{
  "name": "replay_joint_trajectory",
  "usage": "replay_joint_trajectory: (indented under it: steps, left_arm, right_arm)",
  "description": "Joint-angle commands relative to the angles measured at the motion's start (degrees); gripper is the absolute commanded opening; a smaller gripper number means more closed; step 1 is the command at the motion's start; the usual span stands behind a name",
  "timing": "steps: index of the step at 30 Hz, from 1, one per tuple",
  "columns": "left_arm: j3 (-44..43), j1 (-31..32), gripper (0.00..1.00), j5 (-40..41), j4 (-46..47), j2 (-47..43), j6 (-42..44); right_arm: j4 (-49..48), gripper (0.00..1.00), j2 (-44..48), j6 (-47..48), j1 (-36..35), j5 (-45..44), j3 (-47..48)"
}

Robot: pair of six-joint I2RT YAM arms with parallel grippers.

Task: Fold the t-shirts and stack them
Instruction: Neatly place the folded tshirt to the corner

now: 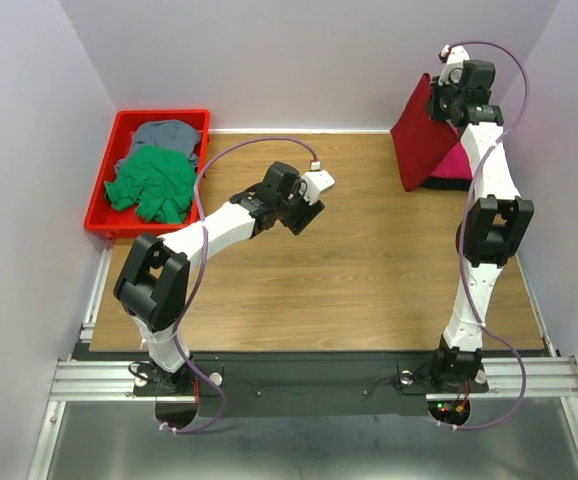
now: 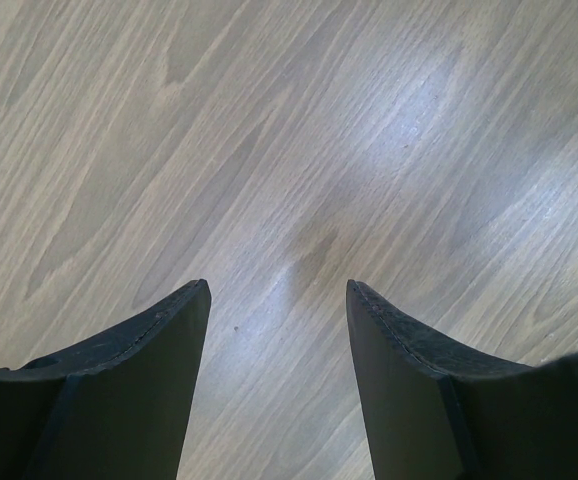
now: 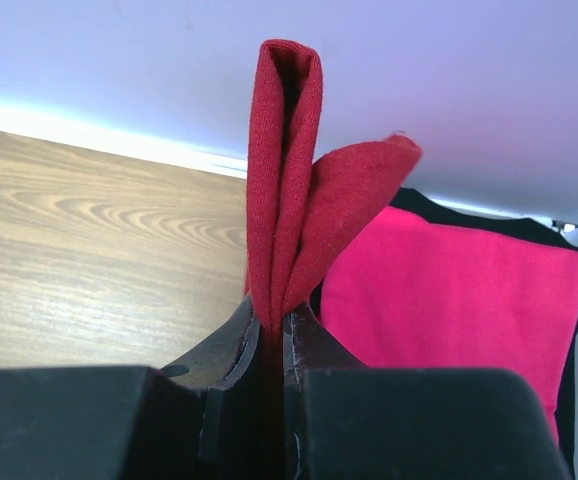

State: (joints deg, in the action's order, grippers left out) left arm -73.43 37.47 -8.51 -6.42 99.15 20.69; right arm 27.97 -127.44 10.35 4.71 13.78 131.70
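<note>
My right gripper (image 1: 447, 98) is raised at the back right and shut on a folded dark red t-shirt (image 1: 421, 135), which hangs from it. In the right wrist view the red cloth (image 3: 284, 190) is pinched between the shut jaws of the gripper (image 3: 273, 315). Below it lie a folded pink t-shirt (image 3: 449, 300) on a black one (image 3: 569, 400); the pink shirt (image 1: 451, 165) also shows in the top view. My left gripper (image 1: 304, 215) is open and empty over bare wood; its fingers (image 2: 159, 330) frame only table.
A red bin (image 1: 104, 195) at the back left holds a crumpled green t-shirt (image 1: 154, 185) and a grey one (image 1: 166, 132). The wooden table (image 1: 369, 280) is walled at the back and sides.
</note>
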Motion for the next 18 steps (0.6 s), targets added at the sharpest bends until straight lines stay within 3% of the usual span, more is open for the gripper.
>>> replay_joint_trajectory:
  steps: [1,18]
  left_arm:
    - [-2.25,0.23,0.68,0.07,1.23,-0.98,-0.47]
    - [-1.89,0.23,0.68,-0.98,1.58,-0.89,-0.74]
  right_arm:
    - [-2.48,0.01,5.00,0.38,0.65,-0.51,3.56]
    - [-2.39,0.01,7.73,2.30,0.74,-0.77,6.29]
